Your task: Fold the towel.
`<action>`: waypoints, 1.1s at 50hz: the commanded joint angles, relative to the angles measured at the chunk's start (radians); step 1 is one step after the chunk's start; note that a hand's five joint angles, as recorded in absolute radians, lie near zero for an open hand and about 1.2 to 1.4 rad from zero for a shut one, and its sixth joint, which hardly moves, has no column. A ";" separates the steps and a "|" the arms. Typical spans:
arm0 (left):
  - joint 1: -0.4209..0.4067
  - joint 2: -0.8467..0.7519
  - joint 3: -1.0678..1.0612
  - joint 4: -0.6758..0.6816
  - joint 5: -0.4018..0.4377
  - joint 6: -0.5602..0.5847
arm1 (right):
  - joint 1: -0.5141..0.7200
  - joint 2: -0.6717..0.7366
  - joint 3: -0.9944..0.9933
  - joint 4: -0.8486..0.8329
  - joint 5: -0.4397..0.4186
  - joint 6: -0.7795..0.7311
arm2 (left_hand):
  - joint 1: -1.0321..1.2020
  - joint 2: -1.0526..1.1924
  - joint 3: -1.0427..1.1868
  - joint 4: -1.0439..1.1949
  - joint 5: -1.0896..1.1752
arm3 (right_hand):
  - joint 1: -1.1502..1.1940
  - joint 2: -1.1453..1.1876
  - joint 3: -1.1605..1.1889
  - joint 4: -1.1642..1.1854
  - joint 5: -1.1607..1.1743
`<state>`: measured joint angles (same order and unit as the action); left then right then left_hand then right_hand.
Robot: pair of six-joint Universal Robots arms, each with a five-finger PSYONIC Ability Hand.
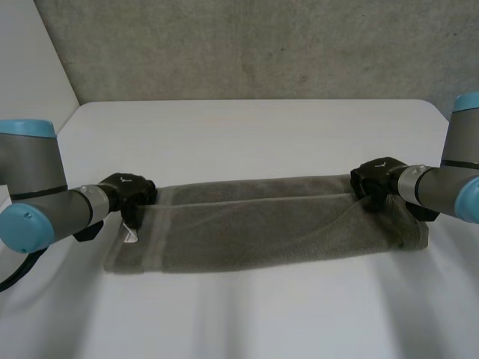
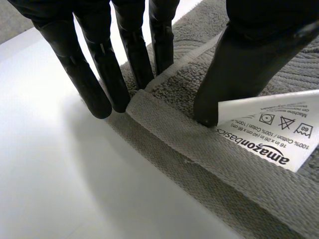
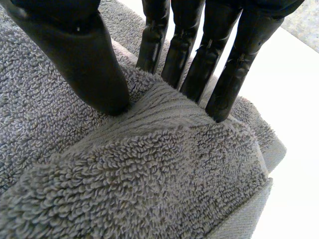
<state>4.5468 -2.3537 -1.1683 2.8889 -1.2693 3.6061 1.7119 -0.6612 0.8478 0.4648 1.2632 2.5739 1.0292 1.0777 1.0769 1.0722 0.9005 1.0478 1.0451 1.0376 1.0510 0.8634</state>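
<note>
A grey towel [image 1: 262,224] lies folded lengthwise across the table, its long sides running left to right. My left hand [image 1: 129,191] is at the far corner of its left end. In the left wrist view the fingers [image 2: 94,74] stand outside the hem and the thumb [image 2: 234,64] presses on the towel [image 2: 199,149] beside a white label [image 2: 271,132], pinching the hem between them. My right hand [image 1: 376,178] is at the far corner of the right end. Its fingers [image 3: 199,59] and thumb [image 3: 84,55] pinch a raised ridge of the towel [image 3: 124,189].
The white table [image 1: 247,127] stretches bare behind the towel up to a grey wall [image 1: 247,45]. More bare table lies in front of the towel. Both arms come in low from the sides.
</note>
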 commanded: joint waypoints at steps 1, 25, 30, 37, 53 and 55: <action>0.000 -0.001 -0.007 0.003 0.001 0.000 | 0.000 0.000 0.001 -0.002 0.001 0.000 | 0.288 0.240 0.241 0.245 0.242 | -0.006 -0.003 0.004 -0.009 0.004; 0.001 -0.018 0.085 0.208 -0.079 -0.021 | 0.012 0.021 -0.084 -0.215 -0.019 0.015 | 0.367 0.319 0.319 0.324 0.321 | 0.348 0.351 0.359 0.345 0.358; 0.000 -0.033 0.087 0.210 -0.081 -0.027 | 0.020 0.041 -0.104 -0.212 -0.022 0.008 | 0.367 0.319 0.319 0.324 0.321 | 0.348 0.351 0.359 0.345 0.358; -0.002 -0.042 0.085 0.211 -0.081 -0.033 | 0.034 0.071 -0.107 -0.212 -0.022 0.000 | 0.367 0.319 0.319 0.324 0.321 | 0.348 0.351 0.359 0.345 0.358; -0.006 0.123 -0.062 0.233 -0.076 -0.049 | 0.034 -0.038 -0.171 -0.110 0.004 -0.058 | -0.176 -0.224 -0.223 -0.219 -0.222 | -0.873 -0.871 -0.863 -0.877 -0.863; -0.008 0.160 -0.096 0.247 -0.076 -0.050 | 0.032 -0.077 -0.167 -0.087 0.002 -0.061 | -0.208 -0.256 -0.256 -0.251 -0.254 | -0.873 -0.871 -0.863 -0.877 -0.863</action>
<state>4.5414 -2.2908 -1.1831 3.1118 -1.3491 3.5632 1.7505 -0.6467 0.6886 0.3176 1.2687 2.5140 0.8850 0.8883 0.8892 0.8803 0.7174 0.2313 0.2401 0.2399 0.2486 0.0586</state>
